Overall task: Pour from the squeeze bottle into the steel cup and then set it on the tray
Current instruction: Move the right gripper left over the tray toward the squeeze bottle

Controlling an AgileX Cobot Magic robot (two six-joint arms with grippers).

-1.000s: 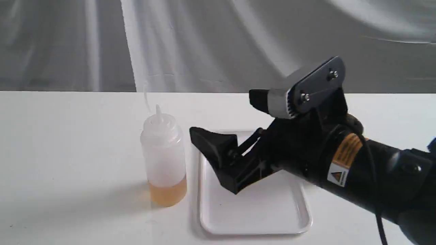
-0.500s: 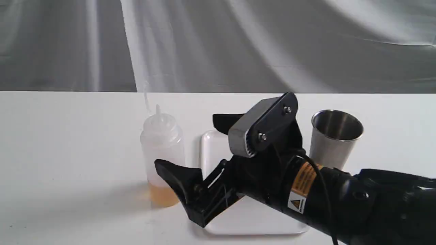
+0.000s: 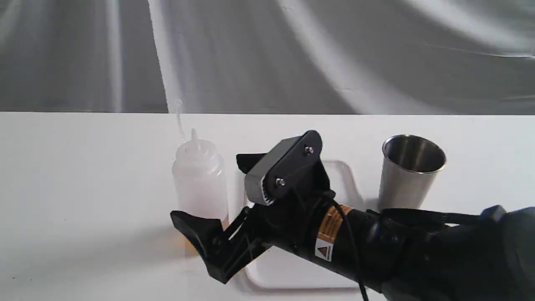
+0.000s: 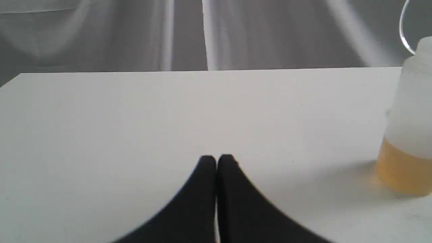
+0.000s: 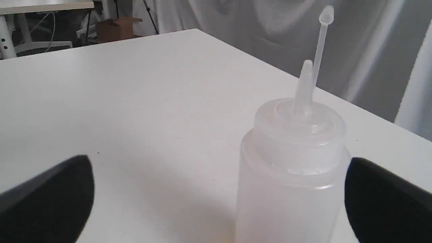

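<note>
The squeeze bottle [image 3: 199, 179] stands upright on the white table left of the tray [image 3: 349, 179], with a little amber liquid at its base and its cap strap sticking up. My right gripper [image 3: 205, 187] is open and just short of the bottle, its fingers not yet around it. In the right wrist view the bottle [image 5: 293, 162] appears between the fingers [image 5: 50, 195], much closer to one of them. The steel cup [image 3: 411, 171] stands upright right of the tray. My left gripper [image 4: 216, 158] is shut and empty, well above the table, with the bottle [image 4: 408, 118] off to its side.
My right arm lies across the tray and hides most of it. A grey draped curtain [image 3: 267, 54] hangs behind the table's far edge. In the right wrist view, another table and a cardboard box [image 5: 116, 27] stand beyond the table.
My right arm has swung left and down, from over the tray to the bottle, and its open fingers are now just short of the bottle. The steel cup has come into sight behind the arm.
</note>
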